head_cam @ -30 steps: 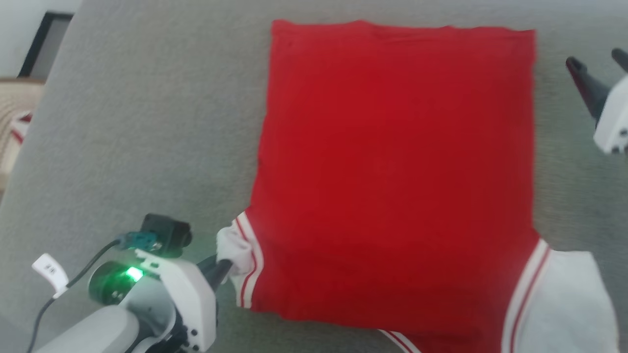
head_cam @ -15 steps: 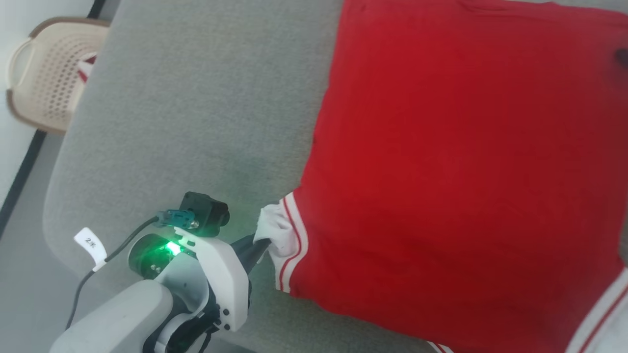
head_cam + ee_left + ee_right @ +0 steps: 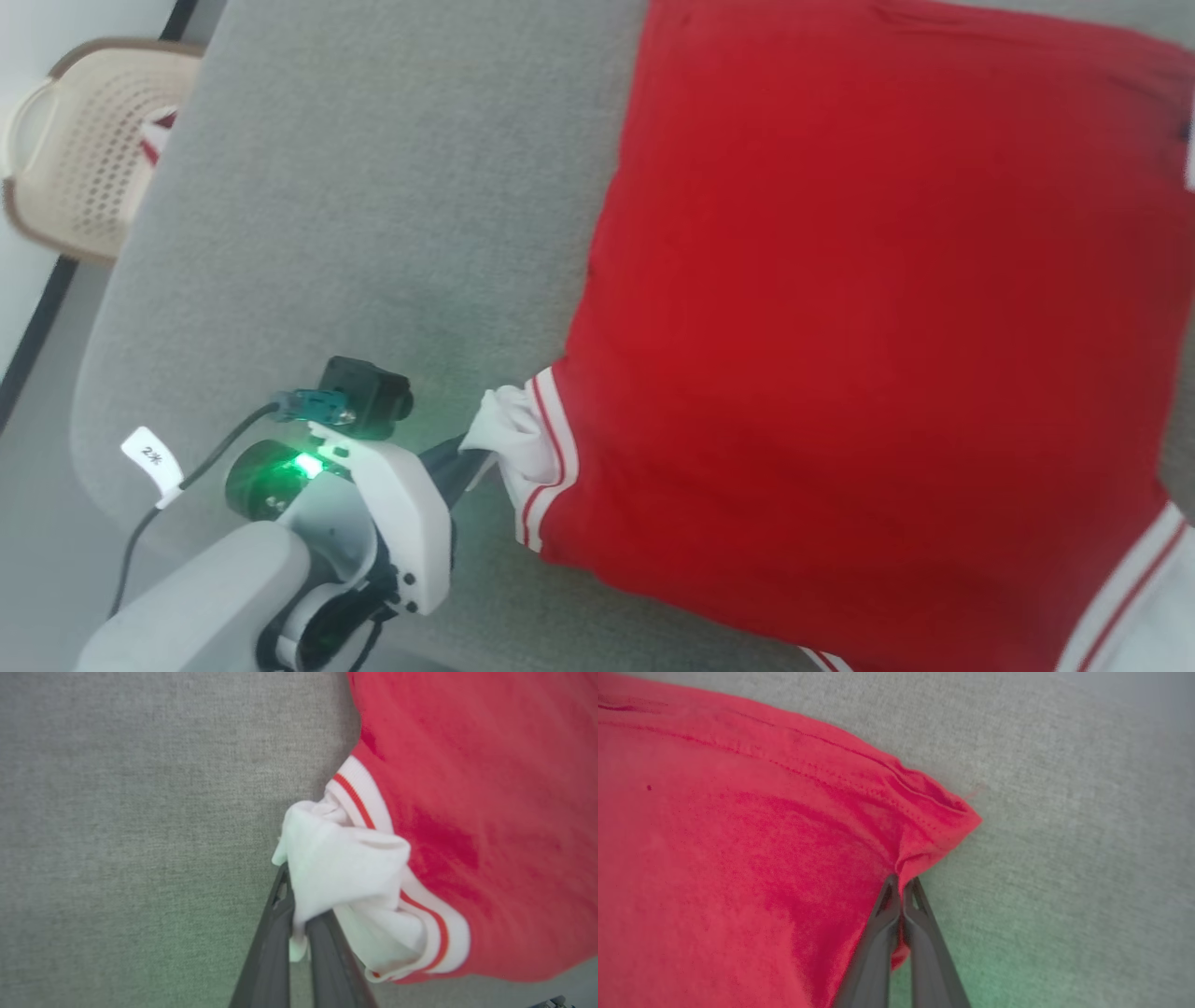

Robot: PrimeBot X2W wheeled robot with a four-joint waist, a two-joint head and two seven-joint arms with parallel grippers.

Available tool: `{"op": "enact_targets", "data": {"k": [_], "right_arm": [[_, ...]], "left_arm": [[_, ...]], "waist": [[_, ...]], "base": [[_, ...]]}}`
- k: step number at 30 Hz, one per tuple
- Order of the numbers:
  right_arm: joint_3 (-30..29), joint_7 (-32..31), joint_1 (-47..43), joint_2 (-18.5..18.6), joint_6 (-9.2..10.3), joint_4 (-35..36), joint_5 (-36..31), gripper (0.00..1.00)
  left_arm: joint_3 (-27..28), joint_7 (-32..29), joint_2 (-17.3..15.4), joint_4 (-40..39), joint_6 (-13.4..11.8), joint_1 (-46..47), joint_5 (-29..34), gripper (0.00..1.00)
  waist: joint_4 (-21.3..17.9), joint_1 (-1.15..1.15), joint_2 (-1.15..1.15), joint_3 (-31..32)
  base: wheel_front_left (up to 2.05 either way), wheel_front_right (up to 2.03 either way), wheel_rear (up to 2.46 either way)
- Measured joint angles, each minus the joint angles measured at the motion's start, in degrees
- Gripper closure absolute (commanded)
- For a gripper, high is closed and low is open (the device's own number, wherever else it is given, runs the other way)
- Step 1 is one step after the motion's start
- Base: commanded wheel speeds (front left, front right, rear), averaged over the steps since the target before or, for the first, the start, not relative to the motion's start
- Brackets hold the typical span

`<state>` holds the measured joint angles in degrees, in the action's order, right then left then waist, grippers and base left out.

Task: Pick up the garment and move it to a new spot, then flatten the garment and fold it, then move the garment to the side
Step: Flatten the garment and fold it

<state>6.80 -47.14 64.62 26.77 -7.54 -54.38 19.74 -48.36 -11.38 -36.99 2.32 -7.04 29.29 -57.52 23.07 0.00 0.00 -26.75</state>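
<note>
Currently, the garment (image 3: 840,327) lies flat on the grey surface (image 3: 373,187), right of centre. Left gripper (image 3: 474,457) — forearm (image 3: 205,597) entering from near left, pointing right — is clamped on the white sleeve end (image 3: 336,858). Right gripper (image 3: 901,884), jaws together, pinches a red hem corner (image 3: 943,812).

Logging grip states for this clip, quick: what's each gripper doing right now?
Left gripper: shut on the garment, pinching its white sleeve end.
Right gripper: shut on the garment's red edge near a corner.
</note>
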Motion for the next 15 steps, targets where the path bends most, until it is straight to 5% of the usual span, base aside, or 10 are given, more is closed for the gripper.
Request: {"op": "enact_targets", "data": {"k": [7, 15], "right_arm": [[8.64, -1.72, -6.11, 1.85, 0.00, 10.55, 7.23, 1.00], [14.83, -3.32, -21.67, 8.77, 0.00, 30.36, 18.96, 1.00]], "left_arm": [[0.86, 0.21, -2.21, -0.44, -0.63, -0.67, -0.44, 1.00], [2.01, 0.13, -5.27, -1.65, -2.08, -2.96, -1.85, 1.00]], "waist": [[-3.68, 0.00, 0.00, 2.66], [-9.53, 0.00, 0.00, 6.58]], "base": [[0.00, 0.00, 0.00], [0.00, 0.00, 0.00]]}}
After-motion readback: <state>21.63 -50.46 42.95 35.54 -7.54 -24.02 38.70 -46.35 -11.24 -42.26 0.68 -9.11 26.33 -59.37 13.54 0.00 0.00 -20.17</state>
